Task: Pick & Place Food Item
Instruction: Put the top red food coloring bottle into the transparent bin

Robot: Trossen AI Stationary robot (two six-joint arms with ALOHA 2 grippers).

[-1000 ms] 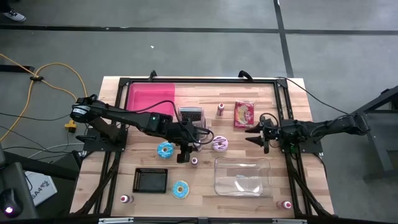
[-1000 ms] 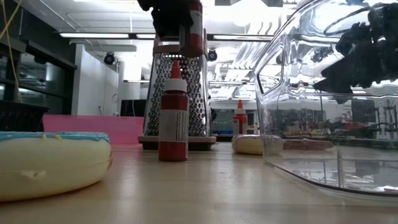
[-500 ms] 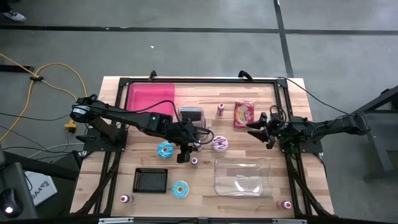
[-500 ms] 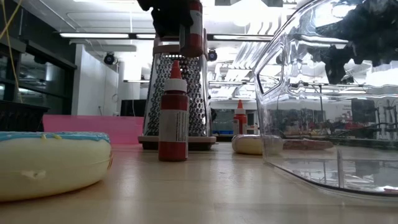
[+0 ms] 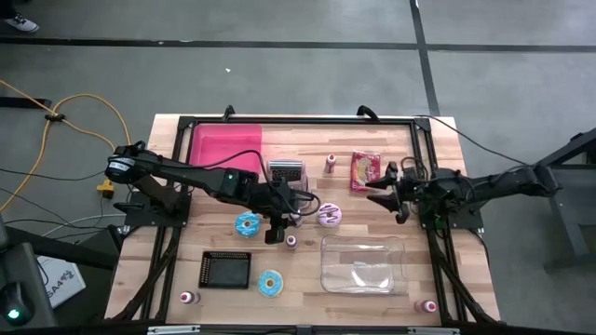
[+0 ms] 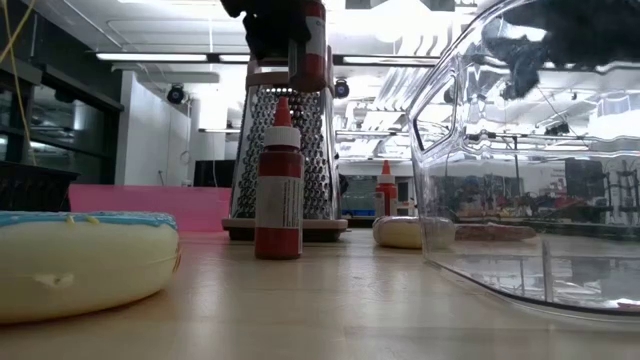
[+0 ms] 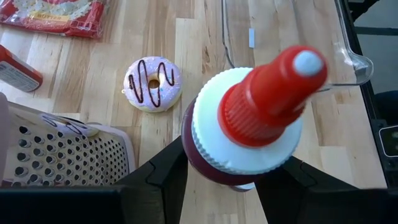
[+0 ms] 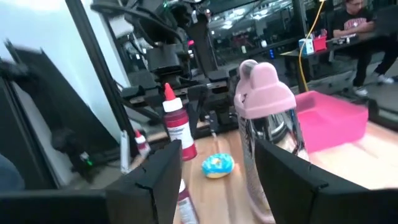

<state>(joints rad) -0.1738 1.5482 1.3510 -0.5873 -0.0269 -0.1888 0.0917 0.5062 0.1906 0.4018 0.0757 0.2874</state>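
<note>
My left gripper (image 5: 277, 223) hangs over the table's middle, shut on a red sauce bottle (image 7: 249, 118) with a white collar and red cap. Beneath it a second red bottle (image 5: 291, 241) stands on its base. A pink-frosted donut (image 5: 330, 216) lies flat just right of it, a blue donut (image 5: 248, 223) just left, and another blue donut (image 5: 270, 284) nearer the front. A red food packet (image 5: 366, 170) lies flat at the far right. My right gripper (image 5: 382, 191) hovers open and empty beside the packet, pointing level toward the left. My left gripper pinches the bottle's dark red body (image 7: 198, 163) just under the white collar, one finger (image 7: 163, 180) on each side. The fingers slant down from the table's left. The bottle stands upright in the hold, lifted clear above the table (image 6: 308, 45).
A clear plastic container (image 5: 361, 263) sits near the front right, a black tray (image 5: 226, 270) at the front left, a pink tray (image 5: 226, 144) at the far left. A metal grater (image 5: 287, 172) stands behind the left gripper. Small bottles (image 5: 331, 164) dot the table.
My right gripper has risen and tipped up from slanting down to level, drifting slightly toward the far edge and the packet. Its fingers stay open. The left gripper and its bottle have kept still.
</note>
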